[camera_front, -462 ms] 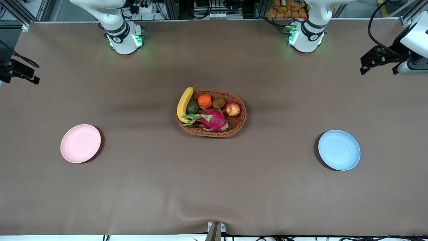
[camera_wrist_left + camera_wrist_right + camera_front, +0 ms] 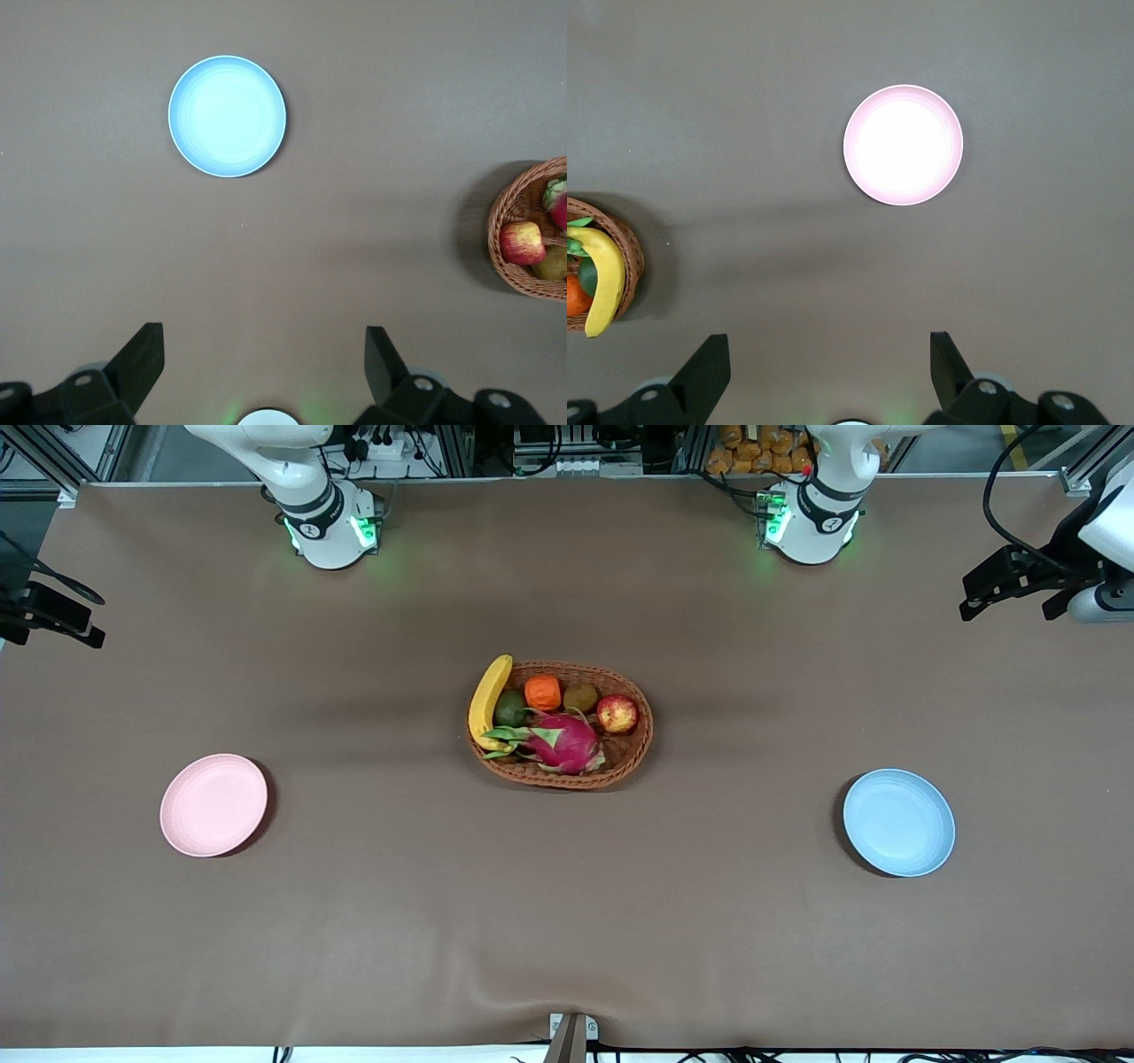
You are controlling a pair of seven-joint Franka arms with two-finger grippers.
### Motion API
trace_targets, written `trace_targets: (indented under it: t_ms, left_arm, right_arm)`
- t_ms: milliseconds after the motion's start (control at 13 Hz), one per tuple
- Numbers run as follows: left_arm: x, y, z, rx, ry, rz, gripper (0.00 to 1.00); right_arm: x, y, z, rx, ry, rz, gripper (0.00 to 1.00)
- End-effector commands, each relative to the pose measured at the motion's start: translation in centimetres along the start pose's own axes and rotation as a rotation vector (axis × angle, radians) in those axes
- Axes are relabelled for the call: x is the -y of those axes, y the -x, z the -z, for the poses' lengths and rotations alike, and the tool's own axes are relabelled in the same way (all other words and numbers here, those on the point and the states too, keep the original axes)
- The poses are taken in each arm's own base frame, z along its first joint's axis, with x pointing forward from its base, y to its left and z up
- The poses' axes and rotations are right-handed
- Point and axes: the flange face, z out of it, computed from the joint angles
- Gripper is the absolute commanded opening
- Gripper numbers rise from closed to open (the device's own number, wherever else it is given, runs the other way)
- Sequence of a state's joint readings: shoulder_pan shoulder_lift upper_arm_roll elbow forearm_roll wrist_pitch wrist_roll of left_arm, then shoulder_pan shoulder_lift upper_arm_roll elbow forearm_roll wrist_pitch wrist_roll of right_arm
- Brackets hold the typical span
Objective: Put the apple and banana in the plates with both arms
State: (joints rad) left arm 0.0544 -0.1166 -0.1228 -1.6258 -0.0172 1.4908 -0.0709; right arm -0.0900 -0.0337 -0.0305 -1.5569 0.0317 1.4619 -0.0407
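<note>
The left end effector [image 2: 257,372] and right end effector [image 2: 824,372] hang spread wide, high over the tabletop [image 2: 567,921]. The apple [image 2: 617,713] and banana [image 2: 488,700] lie in the basket [image 2: 633,757], between the pink plate [image 2: 213,805] and blue plate [image 2: 898,823].

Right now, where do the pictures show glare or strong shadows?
Right wrist view: the pink plate is washed out to white in its middle. Left wrist view: the blue plate is bright but keeps its colour. Front view: the basket casts a soft dark band across the table; green light glows at both arm bases.
</note>
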Motion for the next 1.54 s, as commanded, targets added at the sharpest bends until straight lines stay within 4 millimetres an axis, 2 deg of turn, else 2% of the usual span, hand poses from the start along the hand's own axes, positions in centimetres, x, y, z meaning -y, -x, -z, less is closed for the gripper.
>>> trace_targets:
  t_ms: [0,77,231,308,538,615,923,1000,1154,1308,1462]
  left_arm:
    - [-0.9,-0.6,-1.4,0.038,0.021,-0.030,1.00]
    - [-2.2,-1.4,-2.5,0.049,0.020,-0.037,1.00]
    - [-5.4,-3.1,-6.3,0.077,0.022,-0.081,1.00]
    - [-6.9,-3.8,-8.9,0.084,0.023,-0.058,1.00]
    - [-13.2,-4.0,-16.1,0.061,0.032,0.026,1.00]
    - [-15.9,-3.8,-18.1,0.049,0.040,0.095,1.00]
    - [-25.6,-1.9,-25.1,0.068,-0.007,0.202,1.00]
    - [-27.6,-1.3,-26.7,0.073,-0.016,0.237,1.00]
    - [-30.2,-0.9,-29.6,0.076,0.000,0.317,1.00]
    - [-34.2,1.2,-32.6,0.082,-0.005,0.359,1.00]
    - [-35.9,2.0,-35.4,0.043,-0.070,0.398,1.00]
  right_arm:
    - [-0.2,0.4,0.6,0.002,0.019,-0.008,1.00]
    - [0.0,0.4,0.6,0.002,0.018,-0.005,1.00]
    - [-0.1,0.4,0.6,0.002,0.020,-0.007,1.00]
    - [-0.1,0.3,0.5,0.002,0.020,-0.008,1.00]
    - [0.4,-0.1,0.1,0.002,0.010,-0.006,1.00]
    - [1.4,-0.4,-0.2,0.000,0.006,0.010,1.00]
    - [8.0,-3.9,-5.0,0.031,0.016,0.122,1.00]
    - [8.5,-4.8,-6.2,0.037,0.014,0.144,1.00]
    - [8.8,-5.5,-9.2,0.114,0.015,0.145,1.00]
    - [9.1,-5.0,-10.0,0.163,-0.001,0.152,1.00]
    - [9.1,-4.7,-10.2,0.192,-0.007,0.152,1.00]
